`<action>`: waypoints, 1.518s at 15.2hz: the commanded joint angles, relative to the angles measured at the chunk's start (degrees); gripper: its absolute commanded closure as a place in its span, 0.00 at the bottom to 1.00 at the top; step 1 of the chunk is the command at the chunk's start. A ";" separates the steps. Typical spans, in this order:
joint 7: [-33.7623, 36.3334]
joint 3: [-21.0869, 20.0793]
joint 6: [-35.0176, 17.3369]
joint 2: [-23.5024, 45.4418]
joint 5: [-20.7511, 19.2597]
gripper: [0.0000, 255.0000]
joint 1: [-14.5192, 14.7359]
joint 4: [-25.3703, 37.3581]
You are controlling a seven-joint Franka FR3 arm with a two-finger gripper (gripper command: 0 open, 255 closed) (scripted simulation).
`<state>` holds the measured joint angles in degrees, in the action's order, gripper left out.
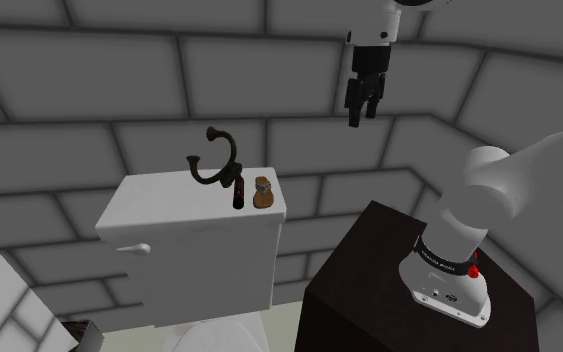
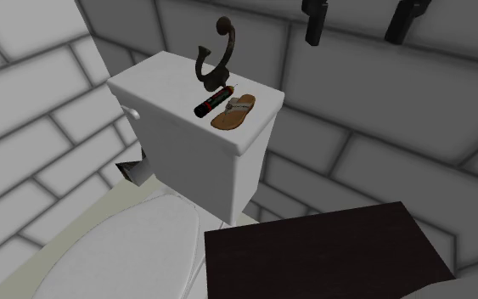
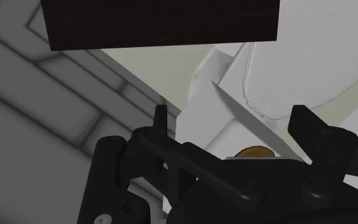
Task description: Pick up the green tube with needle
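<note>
Toilet tank lid (image 1: 169, 205) is the reference.

Tube (image 2: 214, 102) lies flat on the tank lid, toward the lid's edge nearest the stand (image 1: 369, 290). Its body is dark with red bands and a small spot of green. The thin needle end points toward the wall behind the tank lid. In the shoulder view the tube (image 1: 237, 193) reads as a short dark stick.

Brown sandal (image 2: 233, 113) also lies flat on the tank lid, just beside the tube on the side nearer the lid's corner. It is roughly parallel to the tube; can't tell whether they touch. The sandal (image 1: 262, 192) is also seen from the shoulder camera.

Dark curved hook (image 2: 214, 55) stands on the tank lid at the wall side, just behind the tube's needle end; the hook (image 1: 214, 160) rises above both items.

Jaws hang high above the tank lid, off past its stand-side end and well apart from the tube. They are spread wide, fingers (image 3: 161, 121) parted with nothing between them, holding nothing. The two black fingers (image 2: 313, 25) show against the grey block wall.

White arm (image 1: 509, 180) reaches up from the stand.

Flush lever (image 1: 134, 248) sits on the tank front, below the lid. Toilet seat cover (image 2: 126, 255) lies below the tank lid, beside the stand.
</note>
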<state>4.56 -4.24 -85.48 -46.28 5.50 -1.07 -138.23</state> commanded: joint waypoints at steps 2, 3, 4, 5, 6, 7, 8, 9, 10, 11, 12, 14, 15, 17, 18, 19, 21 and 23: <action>1.90 -1.09 -1.90 0.75 0.93 0.00 -0.13 -0.77; 3.76 -2.20 -3.82 1.60 1.83 0.00 -0.27 -1.46; 5.61 -3.31 -5.78 2.57 2.68 0.00 -0.41 -2.05; 7.45 -4.41 -7.76 3.64 3.50 0.00 -0.55 -2.55; 9.27 -5.51 -9.75 4.82 4.26 0.00 -0.71 -2.95; 11.08 -6.61 -11.77 6.11 4.97 0.00 -0.88 -3.26; 12.87 -7.73 -13.80 7.49 5.64 0.00 -1.09 -3.47; 14.67 -8.81 -15.83 8.97 6.22 0.00 -1.30 -3.59; 16.47 -9.89 -17.87 10.55 6.73 0.00 -1.52 -3.61; 18.27 -10.97 -19.90 12.21 7.17 0.00 -1.80 -3.54; 20.08 -12.04 -21.92 13.96 7.53 0.00 -2.10 -3.37; 23.75 -14.12 -25.92 17.70 7.93 0.00 -2.77 -2.76; 25.62 -15.13 -27.89 19.67 7.97 0.00 -3.15 -2.32; 29.47 -17.11 -31.71 23.82 7.68 0.00 -4.01 -1.17; 31.47 -18.03 -33.56 25.98 7.32 0.00 -4.45 -0.47; 33.52 -18.93 -35.35 28.19 6.81 0.00 -4.92 0.31; 37.81 -20.60 -38.77 32.76 5.34 0.00 -5.87 2.12; 42.40 -21.96 -41.89 37.49 3.18 0.00 -6.69 4.23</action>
<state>44.59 -25.62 -125.76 -11.11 9.71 -7.24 -135.10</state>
